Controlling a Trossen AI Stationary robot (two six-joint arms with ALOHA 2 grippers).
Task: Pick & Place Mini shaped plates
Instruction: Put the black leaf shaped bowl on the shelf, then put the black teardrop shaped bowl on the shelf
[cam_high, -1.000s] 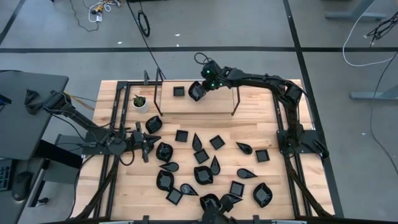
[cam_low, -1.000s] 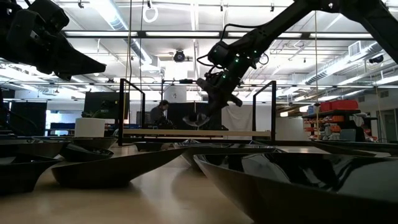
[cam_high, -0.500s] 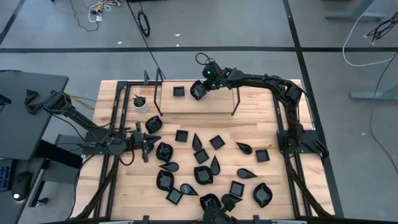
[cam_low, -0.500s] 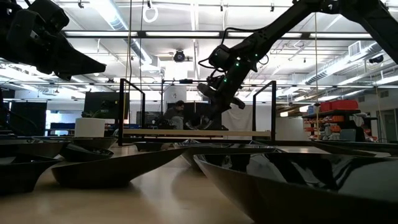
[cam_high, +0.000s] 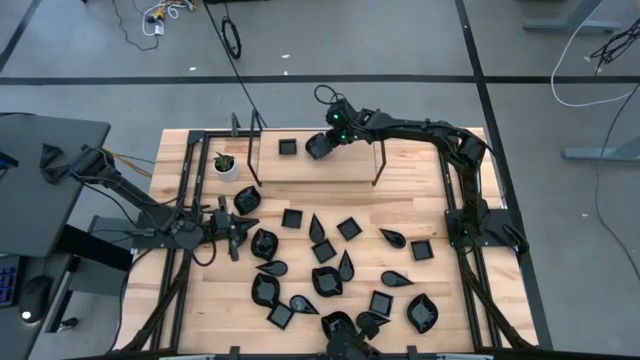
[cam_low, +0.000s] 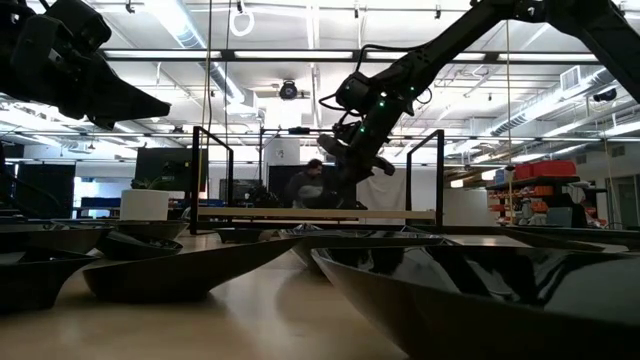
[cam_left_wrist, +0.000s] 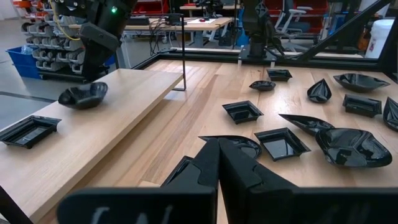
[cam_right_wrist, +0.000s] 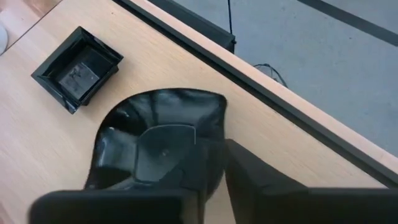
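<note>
A rounded black mini plate (cam_right_wrist: 149, 143) lies by its underside on the raised wooden shelf (cam_high: 330, 165) at the table's far side. It also shows in the left wrist view (cam_left_wrist: 84, 94). My right gripper (cam_right_wrist: 216, 168) slants down over it, slightly open, with the plate's rim between the fingers. A square plate (cam_high: 288, 147) lies on the shelf to its left. Many more black plates (cam_high: 330, 270) are scattered over the table. My left gripper (cam_left_wrist: 217, 165) hovers shut at the table's left (cam_high: 238, 230), holding nothing. My right gripper comes slanting down from the right, with one finger (cam_right_wrist: 194, 165) over the plate's inside and the other (cam_right_wrist: 249, 174) outside its rim (cam_right_wrist: 219, 134). I cannot tell whether the fingers touch the rim. The plate lies level on the shelf.
A small white pot with a green plant (cam_high: 226, 164) stands left of the shelf. The shelf's black metal legs (cam_high: 380, 165) and the dark frame rails (cam_high: 185, 190) border the work area. People and desks show in the room behind.
The rounded plate hung tilted from my right gripper just above the shelf. It has come down and now lies flat on the shelf. The gripper has stayed at the same spot, tipping only slightly.
</note>
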